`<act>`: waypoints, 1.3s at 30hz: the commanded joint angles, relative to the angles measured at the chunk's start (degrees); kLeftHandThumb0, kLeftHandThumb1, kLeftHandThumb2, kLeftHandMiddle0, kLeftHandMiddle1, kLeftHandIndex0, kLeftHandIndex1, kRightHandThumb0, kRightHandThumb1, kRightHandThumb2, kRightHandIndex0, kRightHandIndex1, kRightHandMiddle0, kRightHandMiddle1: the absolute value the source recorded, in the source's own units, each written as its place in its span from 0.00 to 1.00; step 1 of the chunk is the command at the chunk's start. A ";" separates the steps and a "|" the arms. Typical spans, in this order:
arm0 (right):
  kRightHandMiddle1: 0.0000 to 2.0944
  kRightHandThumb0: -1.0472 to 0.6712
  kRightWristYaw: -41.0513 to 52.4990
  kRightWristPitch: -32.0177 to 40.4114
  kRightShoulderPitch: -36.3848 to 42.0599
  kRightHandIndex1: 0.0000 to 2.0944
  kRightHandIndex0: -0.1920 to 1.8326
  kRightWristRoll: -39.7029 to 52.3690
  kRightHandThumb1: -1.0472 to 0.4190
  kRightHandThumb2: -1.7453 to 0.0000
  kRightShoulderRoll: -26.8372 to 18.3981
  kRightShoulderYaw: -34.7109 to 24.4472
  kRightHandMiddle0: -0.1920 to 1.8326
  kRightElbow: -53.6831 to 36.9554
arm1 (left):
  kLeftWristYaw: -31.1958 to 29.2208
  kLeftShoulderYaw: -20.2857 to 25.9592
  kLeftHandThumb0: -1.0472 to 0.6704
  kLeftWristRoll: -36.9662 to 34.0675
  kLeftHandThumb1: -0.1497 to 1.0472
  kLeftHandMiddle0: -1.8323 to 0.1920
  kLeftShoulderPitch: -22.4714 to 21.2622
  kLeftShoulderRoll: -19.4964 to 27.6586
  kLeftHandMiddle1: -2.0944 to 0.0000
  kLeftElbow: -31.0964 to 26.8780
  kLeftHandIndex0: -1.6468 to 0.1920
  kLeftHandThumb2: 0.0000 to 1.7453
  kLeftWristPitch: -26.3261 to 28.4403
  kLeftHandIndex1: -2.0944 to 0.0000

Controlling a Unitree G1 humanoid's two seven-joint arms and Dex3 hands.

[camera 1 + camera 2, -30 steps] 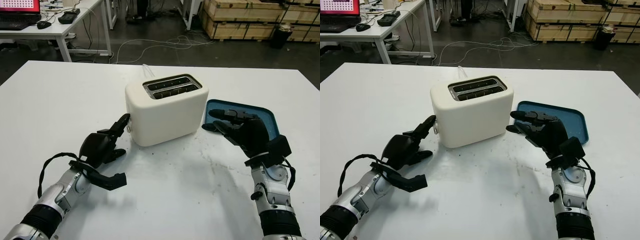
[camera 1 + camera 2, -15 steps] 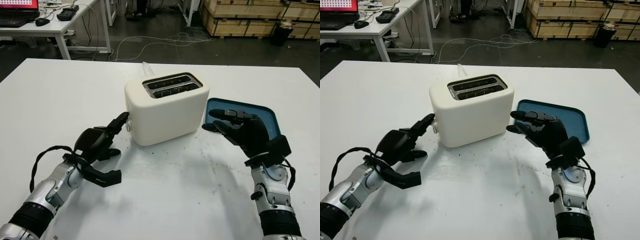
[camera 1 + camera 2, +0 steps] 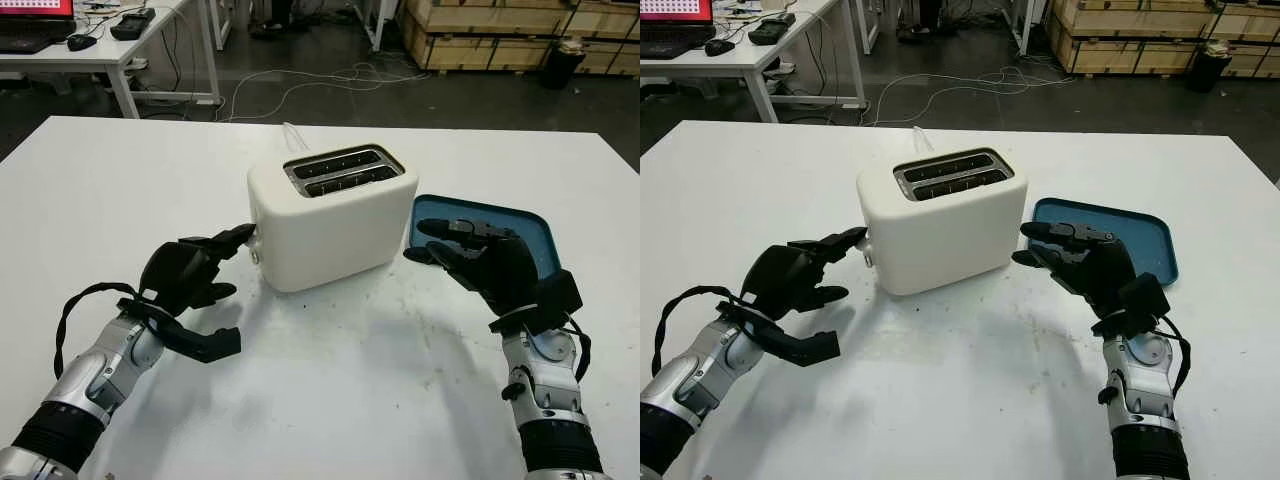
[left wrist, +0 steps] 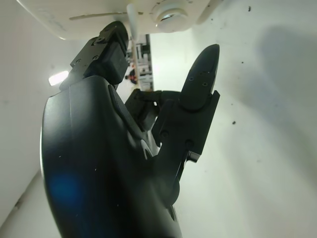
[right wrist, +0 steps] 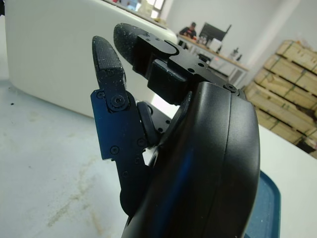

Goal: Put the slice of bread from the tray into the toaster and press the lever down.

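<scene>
Left hand at toaster lever — open

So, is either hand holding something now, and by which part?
Nothing is held. The left hand is beside the toaster; the right hand is before the tray.

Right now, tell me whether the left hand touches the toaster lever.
Cannot tell: in the left eye view, the left hand fingertip reaches the toaster lever, hiding any gap.
</scene>
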 commanded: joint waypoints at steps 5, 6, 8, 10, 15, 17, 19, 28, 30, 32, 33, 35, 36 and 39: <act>0.00 0.32 -0.31 0.53 -0.20 0.00 0.71 0.10 0.09 1.00 0.00 0.10 0.67 0.16 | 5.58 1.51 0.48 -0.82 0.71 0.54 -5.18 -2.48 0.23 0.03 0.16 0.01 -6.74 0.98; 0.00 0.32 -0.12 0.42 -0.25 0.00 0.71 0.21 0.09 1.00 0.00 0.09 0.67 0.26 | 6.47 2.37 0.48 -1.04 0.70 0.53 -5.79 -2.46 0.23 -0.23 0.16 0.00 -7.12 0.97; 0.00 0.32 0.11 0.25 -0.32 0.00 0.71 0.40 0.09 1.00 0.04 0.07 0.67 0.42 | 6.88 4.24 0.47 -1.43 0.71 0.53 -6.96 -2.26 0.22 -1.85 0.17 0.00 -6.72 0.97; 0.00 0.32 0.08 0.12 -0.28 0.00 0.71 0.30 0.09 1.00 0.08 0.12 0.67 0.27 | 6.52 5.69 0.46 -1.45 0.72 0.53 -7.69 -2.06 0.21 -3.17 0.17 0.01 -6.33 0.97; 0.00 0.33 0.41 -0.02 -0.38 0.00 0.71 0.39 0.09 1.00 0.15 0.16 0.67 0.52 | 6.10 8.20 0.43 -1.09 0.71 0.54 -8.71 -1.95 0.18 -5.16 0.17 0.00 -5.51 0.97; 0.00 0.33 0.20 0.54 -0.32 0.00 0.71 0.20 0.09 1.00 0.15 0.27 0.67 0.08 | 6.06 8.83 0.44 -1.16 0.71 0.54 -8.87 -1.97 0.19 -5.32 0.17 0.00 -5.64 0.97; 0.00 0.33 0.09 1.00 -0.26 0.00 0.71 0.29 0.09 1.00 0.23 0.33 0.67 -0.32 | 5.83 9.31 0.44 -1.44 0.71 0.53 -9.04 -1.95 0.19 -5.29 0.17 0.00 -5.89 0.97; 0.00 0.33 0.28 -0.14 -0.62 0.00 0.71 -0.23 0.09 1.00 0.06 0.34 0.67 1.01 | 5.45 10.15 0.44 -1.78 0.71 0.52 -8.60 -2.35 0.21 -5.42 0.16 0.00 -6.62 0.96; 0.00 0.33 0.19 -0.05 -0.58 0.00 0.71 -0.24 0.09 1.00 -0.03 0.33 0.67 0.73 | 5.83 10.79 0.45 -1.98 0.71 0.52 -8.18 -2.31 0.21 -6.06 0.16 0.01 -6.60 0.95; 0.00 0.34 -0.26 0.13 -0.70 0.00 0.71 0.00 0.09 1.00 -0.02 0.00 0.66 0.36 | 6.60 12.09 0.45 -2.84 0.73 0.51 -7.50 -2.87 0.23 -7.16 0.17 0.01 -6.24 0.95; 0.00 0.34 -0.66 0.21 -0.90 0.00 0.71 0.40 0.09 1.00 0.12 -0.42 0.66 0.22 | 6.69 12.96 0.44 -3.93 0.74 0.51 -7.00 -3.54 0.25 -7.94 0.18 0.01 -5.82 0.95; 0.00 0.35 -2.46 -0.42 -1.80 0.00 0.71 0.31 0.09 1.00 0.18 -1.48 0.66 0.37 | 5.75 15.02 0.43 -7.38 0.76 0.51 -5.54 -5.36 0.27 -10.21 0.19 0.01 -4.56 0.96; 0.00 0.34 -3.39 -0.67 -2.46 0.00 0.70 0.19 0.09 1.00 0.07 -1.97 0.66 0.40 | 4.44 16.03 0.43 -10.00 0.77 0.52 -4.55 -6.36 0.28 -11.65 0.21 0.01 -3.85 0.96; 0.00 0.35 -4.08 -1.17 -4.80 0.00 0.67 1.31 0.09 1.00 -0.08 -3.28 0.65 1.19 | 0.26 18.10 0.41 -16.36 0.80 0.57 -1.58 -8.73 0.33 -15.70 0.27 0.02 -1.70 0.99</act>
